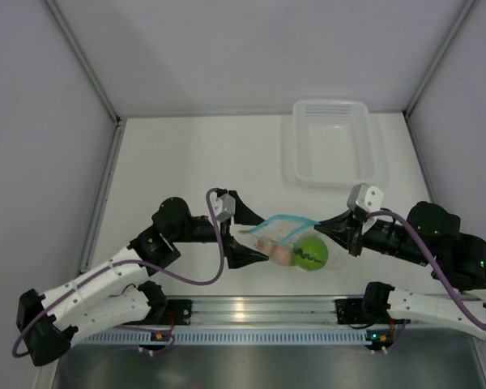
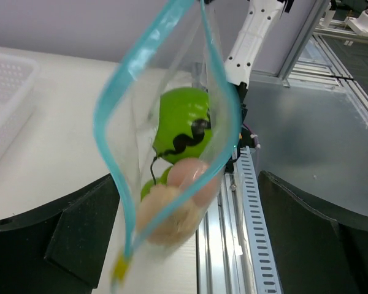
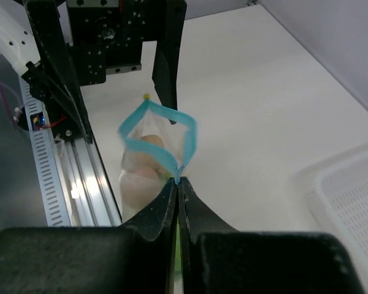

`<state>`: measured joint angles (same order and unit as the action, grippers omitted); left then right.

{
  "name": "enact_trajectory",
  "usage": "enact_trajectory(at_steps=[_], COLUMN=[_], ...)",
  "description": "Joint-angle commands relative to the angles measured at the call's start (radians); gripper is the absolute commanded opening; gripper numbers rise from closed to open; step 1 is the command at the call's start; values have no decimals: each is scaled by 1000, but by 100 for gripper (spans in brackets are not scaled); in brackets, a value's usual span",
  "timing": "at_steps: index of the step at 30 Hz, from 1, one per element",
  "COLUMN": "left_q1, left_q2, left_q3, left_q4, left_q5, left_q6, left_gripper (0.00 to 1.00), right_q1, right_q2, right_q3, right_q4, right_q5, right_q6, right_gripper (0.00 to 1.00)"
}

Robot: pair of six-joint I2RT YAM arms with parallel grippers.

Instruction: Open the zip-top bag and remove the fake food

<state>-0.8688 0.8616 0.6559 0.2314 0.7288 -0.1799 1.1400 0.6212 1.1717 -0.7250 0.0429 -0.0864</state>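
Left gripper (image 1: pixel 259 237) sits at the left end of the zip-top bag (image 1: pixel 287 232), jaws spread wide either side of its open mouth, gripping nothing; the fake food (image 1: pixel 308 253) lies inside the bag; right gripper (image 1: pixel 322 226) pinches the bag's right end, clamped on the blue strip; a white basket (image 1: pixel 296 150) stands beyond the bag, apart.

You have a zip-top bag (image 2: pixel 172 86) of thin, clear, glossy plastic, lightly crinkled, and its zip strip (image 2: pixel 104 122) is smooth light-blue plastic. Inside it the green ball (image 2: pixel 181 119) is smooth and shiny, while the peach pieces (image 2: pixel 172 214) look duller and matt. Behind the bag, the basket (image 1: pixel 296 154) is translucent white perforated plastic. Under the bag lies a matt white table (image 1: pixel 194 154). In front of the bag runs a slotted bare-metal rail (image 1: pixel 251 312).
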Motion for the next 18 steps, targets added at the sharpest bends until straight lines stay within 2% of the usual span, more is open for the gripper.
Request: enact_trajectory(at_steps=[1,8,18], left_q1=[4,4,4], left_q2=[7,4,76], left_q3=[63,97,165], left_q4=[19,-7,-9], left_q5=[-12,-75,-178], left_q6=[31,69,79], left_gripper=[98,98,95], right_q1=[-8,-9,-8], right_q2=[-31,-54,-63], right_q3=[-24,-55,-75], right_q4=[78,87,81], right_q5=[-38,-101,-230], right_q6=[-33,-33,-81], right_gripper=[0,0,0])
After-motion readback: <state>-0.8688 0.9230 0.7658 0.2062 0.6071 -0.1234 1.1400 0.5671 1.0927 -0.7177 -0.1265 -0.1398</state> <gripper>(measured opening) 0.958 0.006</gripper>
